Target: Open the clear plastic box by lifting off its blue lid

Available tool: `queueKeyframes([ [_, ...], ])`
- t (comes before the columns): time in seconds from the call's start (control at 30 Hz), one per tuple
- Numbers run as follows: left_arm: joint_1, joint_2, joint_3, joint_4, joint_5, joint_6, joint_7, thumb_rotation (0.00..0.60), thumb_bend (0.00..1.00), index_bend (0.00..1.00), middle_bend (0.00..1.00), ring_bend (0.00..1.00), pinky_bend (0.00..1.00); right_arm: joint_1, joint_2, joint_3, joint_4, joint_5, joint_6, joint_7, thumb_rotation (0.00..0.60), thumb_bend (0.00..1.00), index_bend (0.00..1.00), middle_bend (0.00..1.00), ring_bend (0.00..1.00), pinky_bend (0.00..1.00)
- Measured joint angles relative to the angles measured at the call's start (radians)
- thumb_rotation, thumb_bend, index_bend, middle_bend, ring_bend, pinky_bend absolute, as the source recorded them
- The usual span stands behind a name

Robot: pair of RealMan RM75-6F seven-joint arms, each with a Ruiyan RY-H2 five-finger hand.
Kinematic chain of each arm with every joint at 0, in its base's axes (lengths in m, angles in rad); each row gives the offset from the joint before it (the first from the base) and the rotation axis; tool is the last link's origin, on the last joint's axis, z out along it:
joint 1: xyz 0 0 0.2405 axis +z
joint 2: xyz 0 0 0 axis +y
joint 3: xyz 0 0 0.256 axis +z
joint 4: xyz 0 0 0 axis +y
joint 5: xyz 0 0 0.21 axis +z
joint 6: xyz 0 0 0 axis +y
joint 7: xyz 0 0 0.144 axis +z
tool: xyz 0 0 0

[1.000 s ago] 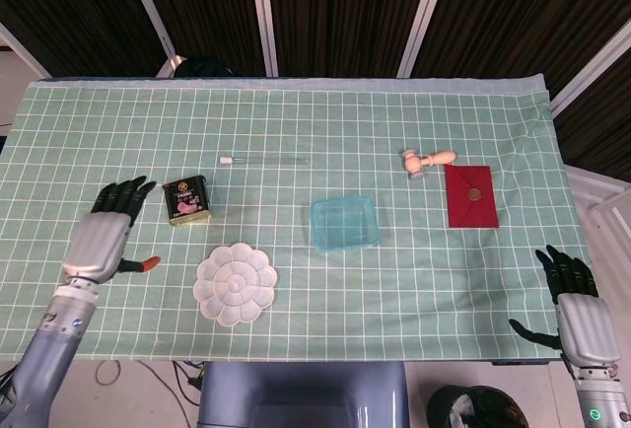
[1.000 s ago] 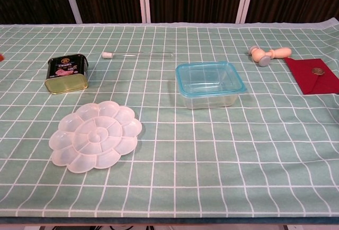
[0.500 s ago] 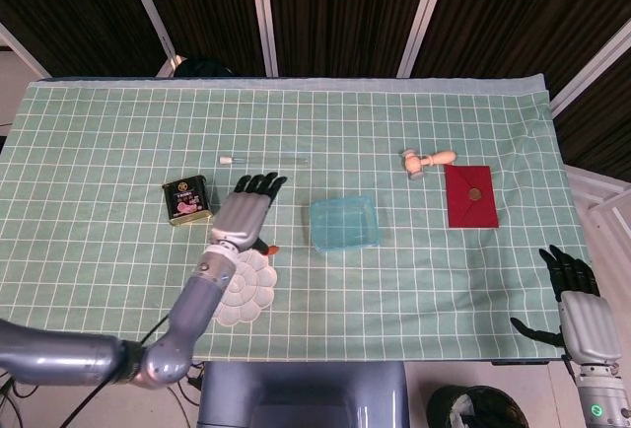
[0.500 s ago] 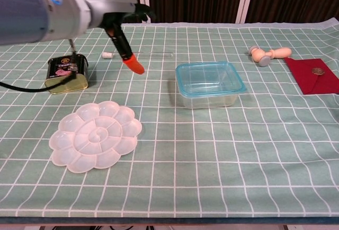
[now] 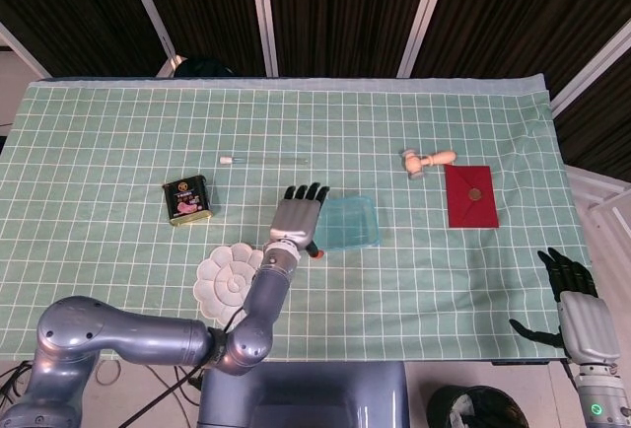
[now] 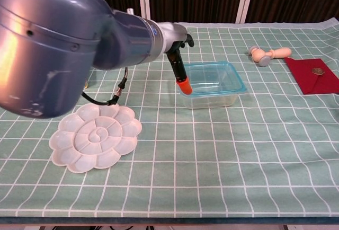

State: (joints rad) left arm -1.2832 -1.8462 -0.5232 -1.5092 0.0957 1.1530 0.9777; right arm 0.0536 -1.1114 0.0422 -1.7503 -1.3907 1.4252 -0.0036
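The clear plastic box (image 5: pixel 350 223) with its blue lid (image 6: pixel 211 77) on stands at the table's middle. My left hand (image 5: pixel 296 216) hovers at the box's left side, fingers spread and pointing away from me, holding nothing. In the chest view its orange-tipped thumb (image 6: pixel 183 81) hangs down at the box's left front corner; I cannot tell whether it touches. My right hand (image 5: pixel 577 305) is past the table's near right corner, fingers apart and empty, far from the box.
A white flower-shaped palette (image 6: pixel 95 142) lies near the front left, partly under my left arm. A dark tin (image 5: pixel 187 199) and a thin glass rod (image 5: pixel 264 160) lie to the left and behind. A wooden mallet (image 6: pixel 269 55) and a red envelope (image 6: pixel 313 75) are at right.
My left hand has swept from the table's left edge rightward, past the tin and palette, to the box's left side. The right hand has barely moved. The box has not moved.
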Motion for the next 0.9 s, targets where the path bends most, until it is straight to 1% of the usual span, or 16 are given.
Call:
queueKeyframes([
  [0.23, -0.058, -0.070, -0.014, 0.119, -0.042, -0.051, 0.004, 0.600, 0.00, 0.00, 0.00, 0.00, 0.03, 0.001, 0.006, 0.001, -0.006, 0.012, -0.015, 0.002, 0.600, 0.21, 0.00, 0.00, 0.00, 0.00],
  [0.53, -0.107, -0.132, -0.029, 0.247, -0.055, -0.104, -0.002, 0.600, 0.00, 0.00, 0.00, 0.00, 0.03, 0.004, 0.017, 0.001, -0.021, 0.027, -0.035, 0.002, 0.600, 0.21, 0.00, 0.00, 0.00, 0.00],
  [0.6, -0.120, -0.148, -0.032, 0.282, -0.058, -0.122, -0.002, 0.600, 0.00, 0.00, 0.00, 0.00, 0.05, 0.004, 0.019, 0.001, -0.024, 0.032, -0.038, 0.002, 0.600, 0.21, 0.00, 0.00, 0.00, 0.00],
  [0.63, -0.126, -0.154, -0.034, 0.296, -0.059, -0.130, -0.002, 0.600, 0.01, 0.00, 0.00, 0.01, 0.09, 0.004, 0.020, 0.001, -0.025, 0.033, -0.039, 0.002, 0.600, 0.21, 0.00, 0.00, 0.00, 0.00],
  [0.7, -0.138, -0.170, -0.035, 0.329, -0.057, -0.150, -0.003, 0.600, 0.07, 0.03, 0.05, 0.07, 0.20, 0.004, 0.021, 0.002, -0.027, 0.035, -0.041, 0.000, 0.600, 0.21, 0.00, 0.00, 0.00, 0.00],
  [0.73, -0.143, -0.177, -0.035, 0.344, -0.052, -0.157, -0.005, 0.600, 0.11, 0.09, 0.11, 0.14, 0.27, 0.004, 0.021, 0.002, -0.028, 0.037, -0.043, 0.000, 0.600, 0.21, 0.00, 0.00, 0.00, 0.00],
  [0.77, -0.149, -0.185, -0.033, 0.363, -0.040, -0.165, -0.008, 0.600, 0.13, 0.13, 0.16, 0.19, 0.33, 0.004, 0.022, 0.002, -0.029, 0.038, -0.044, -0.001, 0.600, 0.21, 0.00, 0.00, 0.00, 0.00],
  [0.8, -0.152, -0.191, -0.031, 0.377, -0.029, -0.169, -0.012, 0.600, 0.15, 0.20, 0.23, 0.26, 0.40, 0.004, 0.023, 0.002, -0.030, 0.039, -0.045, -0.001, 0.600, 0.21, 0.00, 0.00, 0.00, 0.00],
  [0.83, -0.155, -0.197, -0.028, 0.391, -0.015, -0.172, -0.016, 0.600, 0.15, 0.25, 0.29, 0.32, 0.44, 0.004, 0.023, 0.002, -0.030, 0.039, -0.046, -0.002, 0.600, 0.21, 0.00, 0.00, 0.00, 0.00],
  [0.9, -0.160, -0.209, -0.016, 0.414, 0.024, -0.179, -0.028, 0.600, 0.15, 0.29, 0.33, 0.35, 0.46, 0.004, 0.024, 0.003, -0.031, 0.040, -0.046, -0.002, 0.600, 0.21, 0.00, 0.00, 0.00, 0.00],
])
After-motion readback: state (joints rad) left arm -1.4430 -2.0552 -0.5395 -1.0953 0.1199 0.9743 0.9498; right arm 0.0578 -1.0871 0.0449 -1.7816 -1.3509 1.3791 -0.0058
